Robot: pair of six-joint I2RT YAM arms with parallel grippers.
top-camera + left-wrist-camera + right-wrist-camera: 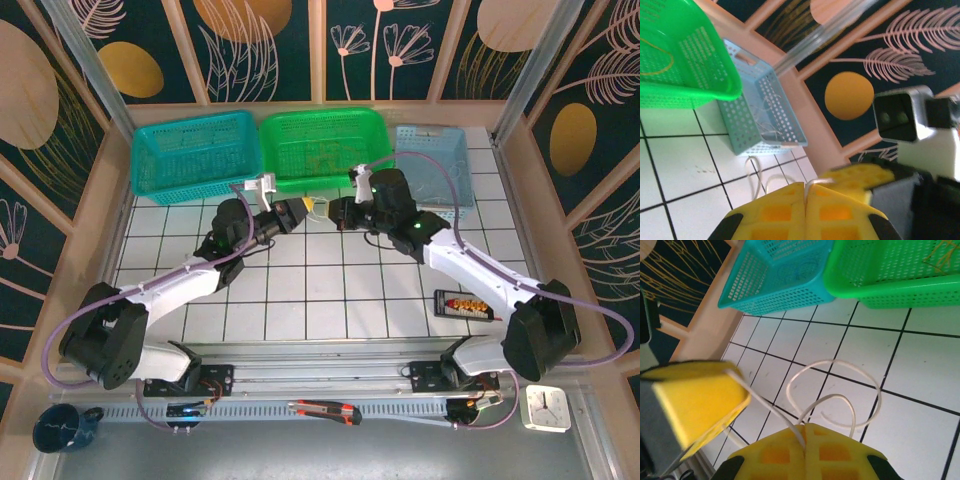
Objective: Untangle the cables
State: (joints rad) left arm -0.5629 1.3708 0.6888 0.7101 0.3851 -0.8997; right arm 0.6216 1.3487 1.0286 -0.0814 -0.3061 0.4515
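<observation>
**White cable** (pixel 860 375): just in front of the green basket (pixel 322 148), over the white-tiled table (pixel 300 300). It is strung between the two grippers, and its slack falls in two open loops.

**Left gripper** (pixel 300 212): in front of the green basket, left of its centre. The yellow pads are pressed together and clamped on the white cable, which leaves at the seam.

**Right gripper** (pixel 336 212): in front of the green basket's centre, facing the left gripper. Its pads are together, likewise pinching the white cable.

**Yellow cable** (pixel 660 64): lying inside the green basket.

**Light-blue basket** (pixel 435 160): right of the green basket. Thin pale wires lie inside, possibly more cables; they are too blurred to tell.

**Teal basket** (pixel 195 155): left of the green basket.
</observation>
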